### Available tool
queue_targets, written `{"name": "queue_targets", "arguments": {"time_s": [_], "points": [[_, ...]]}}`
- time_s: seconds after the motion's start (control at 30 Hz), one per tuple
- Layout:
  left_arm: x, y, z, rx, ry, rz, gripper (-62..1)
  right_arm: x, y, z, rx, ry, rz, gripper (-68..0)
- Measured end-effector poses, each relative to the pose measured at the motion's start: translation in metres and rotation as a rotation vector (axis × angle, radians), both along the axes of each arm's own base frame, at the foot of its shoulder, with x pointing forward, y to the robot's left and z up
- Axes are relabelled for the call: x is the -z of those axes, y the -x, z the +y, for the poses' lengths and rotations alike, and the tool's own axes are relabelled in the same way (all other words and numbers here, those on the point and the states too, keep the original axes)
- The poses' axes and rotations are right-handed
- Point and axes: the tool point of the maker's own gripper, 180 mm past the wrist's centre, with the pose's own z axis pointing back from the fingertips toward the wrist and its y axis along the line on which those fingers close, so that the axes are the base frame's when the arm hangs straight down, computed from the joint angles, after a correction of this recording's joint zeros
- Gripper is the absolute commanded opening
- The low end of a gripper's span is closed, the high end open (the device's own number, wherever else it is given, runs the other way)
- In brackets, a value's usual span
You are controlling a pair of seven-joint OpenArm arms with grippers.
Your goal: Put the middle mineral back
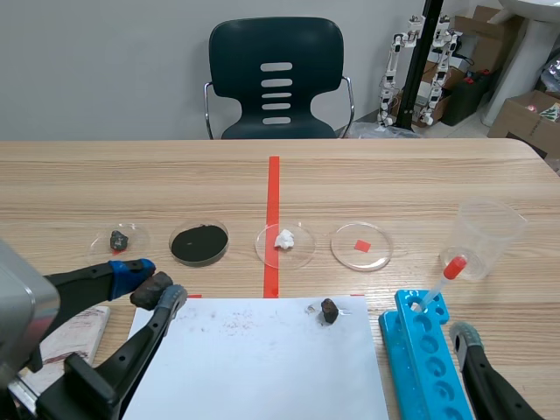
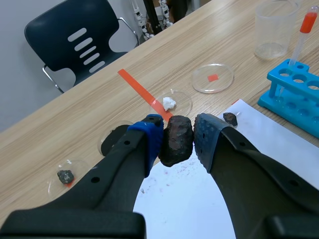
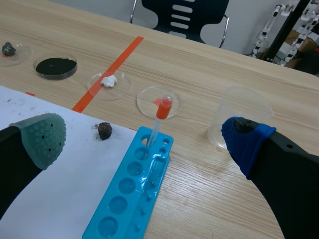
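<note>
left gripper (image 1: 151, 286) is clamped on a rough, blocky, dark reddish-brown mineral lump (image 2: 178, 141), at the 10 o'clock corner of the white paper sheet (image 1: 262, 367) and 7 o'clock of the black-powder petri dish (image 1: 199, 242). right gripper (image 3: 144, 139) stands wide open over the blue plastic tube rack (image 3: 124, 199).

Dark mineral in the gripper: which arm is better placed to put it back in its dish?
Left. The left gripper is shut on the dark mineral, close to the row of dishes. The right gripper is open, holding nothing, by the blue rack.
</note>
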Motion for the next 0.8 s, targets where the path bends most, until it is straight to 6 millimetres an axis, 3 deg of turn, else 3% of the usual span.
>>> {"name": "queue_targets", "arguments": {"time_s": [0.8], "points": [[-0.0027, -0.0037, 0.0000, 0.000, 0.000, -0.016, -49.6, 0.0000, 0.0000, 0.0000, 0.000, 0.000, 0.000, 0.4]]}}
